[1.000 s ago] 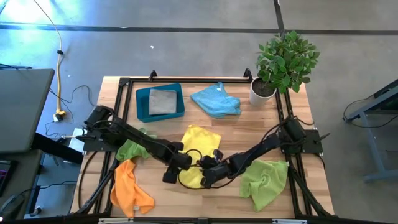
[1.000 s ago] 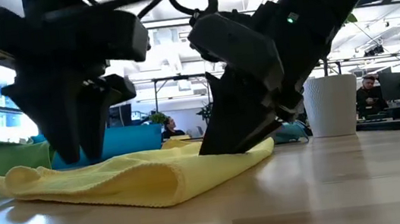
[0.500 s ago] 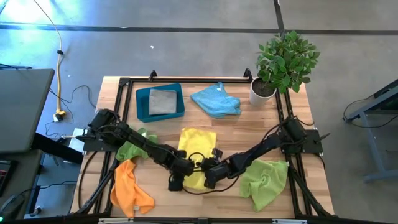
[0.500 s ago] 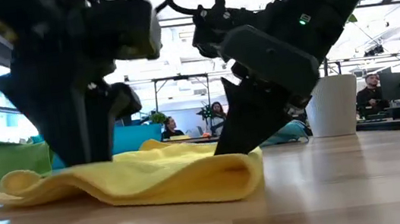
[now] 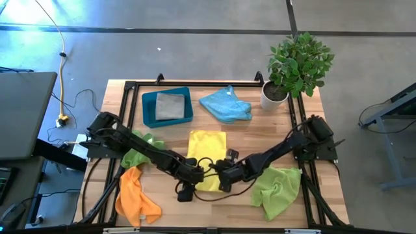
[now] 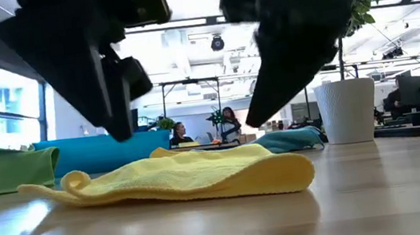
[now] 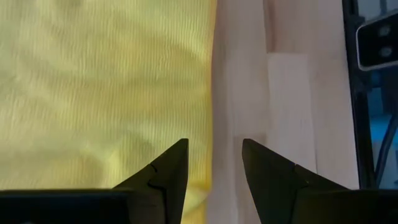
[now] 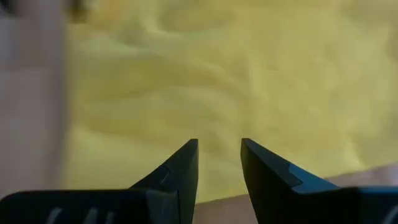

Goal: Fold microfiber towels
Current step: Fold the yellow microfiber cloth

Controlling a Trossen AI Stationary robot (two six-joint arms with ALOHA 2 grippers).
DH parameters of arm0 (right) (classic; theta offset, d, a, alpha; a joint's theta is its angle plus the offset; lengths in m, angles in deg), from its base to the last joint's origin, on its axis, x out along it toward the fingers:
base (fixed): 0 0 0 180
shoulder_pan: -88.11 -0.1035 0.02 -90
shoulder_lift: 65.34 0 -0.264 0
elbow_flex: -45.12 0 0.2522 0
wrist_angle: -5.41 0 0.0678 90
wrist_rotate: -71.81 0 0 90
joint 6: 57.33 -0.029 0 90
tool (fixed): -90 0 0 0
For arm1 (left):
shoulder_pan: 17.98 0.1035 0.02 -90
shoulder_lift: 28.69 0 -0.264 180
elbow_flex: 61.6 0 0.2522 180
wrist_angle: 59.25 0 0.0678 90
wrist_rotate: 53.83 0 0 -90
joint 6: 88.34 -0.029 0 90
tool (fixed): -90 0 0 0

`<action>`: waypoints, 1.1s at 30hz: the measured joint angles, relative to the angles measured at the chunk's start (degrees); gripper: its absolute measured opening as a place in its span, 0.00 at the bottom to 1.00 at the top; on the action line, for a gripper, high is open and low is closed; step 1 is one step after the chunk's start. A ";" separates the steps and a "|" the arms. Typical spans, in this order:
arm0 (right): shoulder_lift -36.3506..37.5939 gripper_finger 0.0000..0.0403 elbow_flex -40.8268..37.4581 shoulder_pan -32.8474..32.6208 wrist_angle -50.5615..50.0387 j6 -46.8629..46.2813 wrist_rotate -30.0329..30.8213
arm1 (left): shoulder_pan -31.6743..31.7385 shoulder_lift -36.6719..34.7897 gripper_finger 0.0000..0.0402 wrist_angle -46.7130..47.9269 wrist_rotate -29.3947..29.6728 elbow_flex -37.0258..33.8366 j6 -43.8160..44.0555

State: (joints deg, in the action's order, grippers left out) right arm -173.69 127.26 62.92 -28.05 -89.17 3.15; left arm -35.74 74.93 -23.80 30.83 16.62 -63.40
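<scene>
- I see an orange towel (image 5: 136,197) crumpled at the near left corner of the table (image 5: 260,127), with a lime green towel (image 5: 138,155) just behind it, partly under the left arm.
- A teal tray (image 5: 148,109) sits at the far left of the table; a folded grey towel (image 5: 169,106) lies inside it.
- My left gripper (image 5: 184,193) is at the near left edge of the yellow towel (image 5: 207,148). In the left wrist view its jaws stand apart with nothing between them, straddling the towel's edge: one finger (image 7: 163,177) over yellow cloth, the other over bare wood.
- The yellow towel lies at the table's middle, stretched out as a rectangle towards the far side. In the low view it rests on the wood in a low rumpled heap, with both grippers raised above it.
- My right gripper (image 5: 224,182) is at the near right edge of the yellow towel. Its jaws are parted, empty, and above the yellow cloth in the right wrist view.
- A light blue towel (image 5: 225,104) lies bunched at the far middle, beside a potted plant (image 5: 296,65) at the far right corner.
- A second lime green towel (image 5: 276,190) lies crumpled at the near right.
</scene>
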 joint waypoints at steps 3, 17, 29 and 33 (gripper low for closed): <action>0.29 0.28 0.02 -2.01 1.39 -1.34 -1.33 | -1.50 -1.40 0.35 2.26 -0.04 0.00 -1.99; -3.94 0.28 0.10 -7.37 13.62 4.73 0.66 | -8.56 -0.64 0.35 4.40 10.41 0.00 -14.65; -6.07 0.29 0.11 -8.24 13.61 -3.20 -2.98 | -6.19 0.57 0.35 6.08 10.15 -0.01 -15.22; -6.07 0.29 0.11 -8.22 13.54 -3.90 -6.10 | -5.07 2.78 0.35 7.04 7.15 -0.07 -16.85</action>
State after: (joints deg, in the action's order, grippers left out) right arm -179.75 127.37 54.70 -14.51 -93.06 -2.95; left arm -40.81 77.71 -16.77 37.98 16.56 -80.25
